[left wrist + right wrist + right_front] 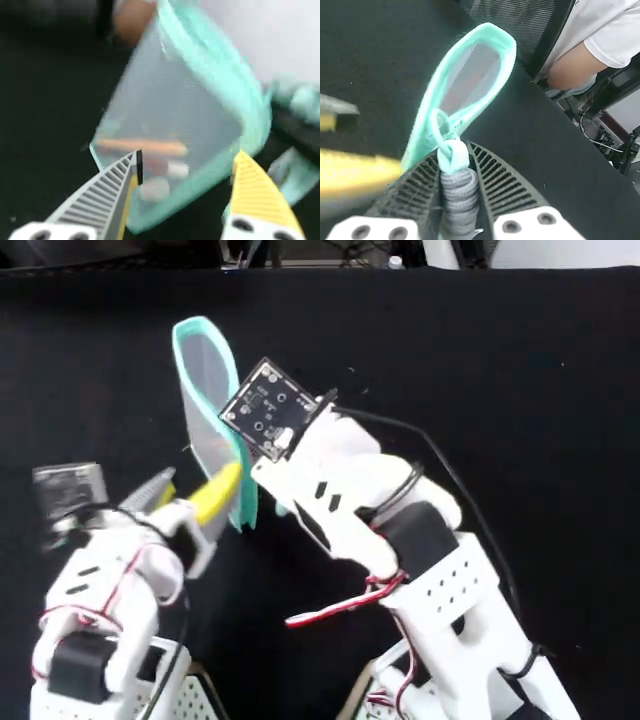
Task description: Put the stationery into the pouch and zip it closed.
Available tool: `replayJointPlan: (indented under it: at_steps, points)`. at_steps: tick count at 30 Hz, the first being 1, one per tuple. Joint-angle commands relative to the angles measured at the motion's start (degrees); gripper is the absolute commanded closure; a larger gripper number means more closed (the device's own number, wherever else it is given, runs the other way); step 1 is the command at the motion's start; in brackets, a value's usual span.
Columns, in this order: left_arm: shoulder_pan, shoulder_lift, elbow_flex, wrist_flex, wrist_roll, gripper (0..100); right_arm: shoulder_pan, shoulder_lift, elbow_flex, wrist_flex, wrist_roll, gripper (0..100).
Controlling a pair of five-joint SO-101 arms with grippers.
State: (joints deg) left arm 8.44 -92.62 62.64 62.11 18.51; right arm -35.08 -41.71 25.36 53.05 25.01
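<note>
**A:** Start at the left — how does the left hand stand?

**B:** The left hand [203,477] is raised at the left of the worktop [520,360], spread wide. It has one grey ribbed finger [102,197] and one ribbed yellow finger [255,195], both wedge-shaped. The lower end of the pouch [205,390] lies between them. From above, the yellow tip reaches the pouch's teal edge; I cannot tell whether it presses on it.

**A:** And the pouch itself?

**B:** It stands on end between the two hands, tilted a little, its rounded top pointing away from the arms. The walls are a fine, see-through grey mesh and the border is soft teal fabric. Whether its bottom touches the worktop I cannot tell.

**A:** Anything in it?

**B:** Yes. Through the mesh, near the lower end, an orange stick [142,146] lies crosswise, with two small pale pieces [156,190] just under it.

**A:** Now the right side.

**B:** The right hand [454,152] is just beside the pouch's lower end, its two ribbed fingers drawn narrow. They pinch a teal loop on the pouch's border — a grey corded piece sits between the fingers below the loop.

**A:** The surface underneath?

**B:** Matt black cloth.
</note>
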Motion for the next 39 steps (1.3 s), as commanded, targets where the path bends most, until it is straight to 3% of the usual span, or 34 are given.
replayJointPlan:
  at_steps: [1, 10, 18, 29, 36, 39]
  points:
    - [4.53, -4.40, 1.89, -1.49, -2.99, 68, 0.53, 0.22, -2.07, -1.41, 0.70, 98.6]
    - [4.97, -7.82, 5.58, -5.19, -3.08, 68, 0.53, 0.22, -2.07, -1.14, 0.70, 98.6]
    - [-4.97, -1.76, 10.15, -16.09, -2.73, 68, 0.53, 0.13, -1.89, -1.05, 0.70, 98.6]
    - [-7.25, 6.15, 4.88, -14.15, -2.73, 69, 0.53, -0.04, -1.89, -1.05, 0.70, 98.6]
    - [-7.25, 6.15, -2.77, -7.30, -6.77, 97, 0.53, 0.22, -1.80, -1.05, 0.70, 98.6]
    - [-7.16, 6.15, -3.12, -6.86, -8.35, 97, 0.44, 0.22, -1.71, -0.97, 0.70, 98.6]
